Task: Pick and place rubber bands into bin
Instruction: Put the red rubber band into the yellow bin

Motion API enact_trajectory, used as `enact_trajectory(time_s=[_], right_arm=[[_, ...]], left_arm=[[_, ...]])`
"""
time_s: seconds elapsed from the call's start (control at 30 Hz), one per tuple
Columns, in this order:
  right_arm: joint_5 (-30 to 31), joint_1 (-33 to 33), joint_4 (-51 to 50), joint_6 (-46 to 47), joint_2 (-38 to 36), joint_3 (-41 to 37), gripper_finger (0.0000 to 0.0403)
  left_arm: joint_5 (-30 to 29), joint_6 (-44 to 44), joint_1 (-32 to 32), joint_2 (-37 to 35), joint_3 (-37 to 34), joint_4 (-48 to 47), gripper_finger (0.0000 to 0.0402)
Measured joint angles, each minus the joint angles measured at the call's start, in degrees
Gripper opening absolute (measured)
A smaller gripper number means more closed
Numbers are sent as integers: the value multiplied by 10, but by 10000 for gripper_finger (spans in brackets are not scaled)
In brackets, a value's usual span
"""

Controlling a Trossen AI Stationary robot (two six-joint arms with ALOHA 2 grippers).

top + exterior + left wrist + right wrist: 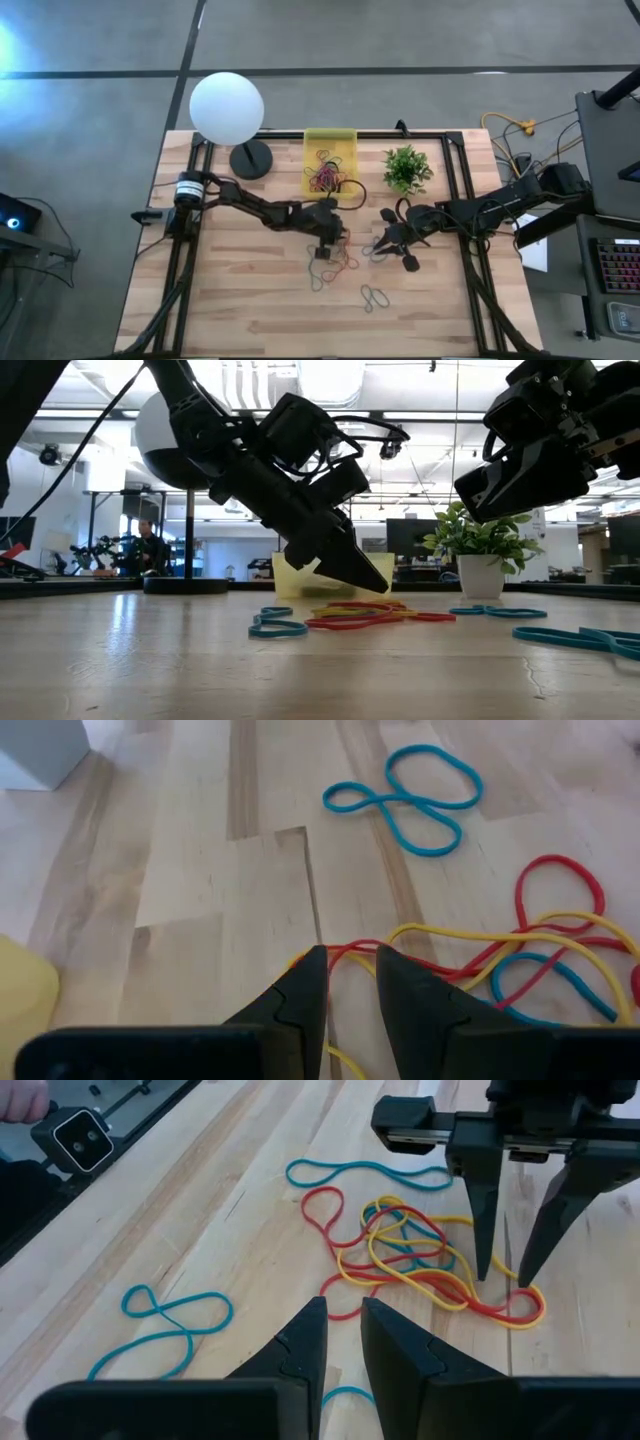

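Near the middle of the high view, the left gripper (327, 249) pokes slightly parted, empty fingers into tangled red, yellow and blue rubber bands (420, 1265). Above sits the yellow plastic bin (330, 160). The right gripper (385, 245), nearly closed, waits beside.

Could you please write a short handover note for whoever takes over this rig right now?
Left gripper: jaws slightly open, empty, tips down at the tangled pile of red, yellow and blue rubber bands at mid-table.
Right gripper: jaws nearly closed, empty, hovering just right of that pile.
Small translucent yellow plastic bin: at the table's far edge, between the white globe lamp and the small green potted plant.
Done: several bands already lie in the bin.
Left: the pile, plus loose blue loops around it on the wooden table.
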Motion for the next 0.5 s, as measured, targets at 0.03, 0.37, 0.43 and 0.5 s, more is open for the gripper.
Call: enact_trajectory(time_s=[0.03, 0.37, 0.43, 0.5], right_arm=[[0, 0, 0, 0, 0, 0, 57], [0, 0, 4, 3, 0, 0, 57], [0, 0, 4, 3, 0, 0, 57], [0, 0, 4, 3, 0, 0, 57]], left_arm=[[4, 0, 2, 0, 0, 0, 74], [30, -2, 11, 32, 3, 28, 74], [32, -2, 11, 43, 14, 36, 74], [32, -5, 11, 49, 16, 36, 74]])
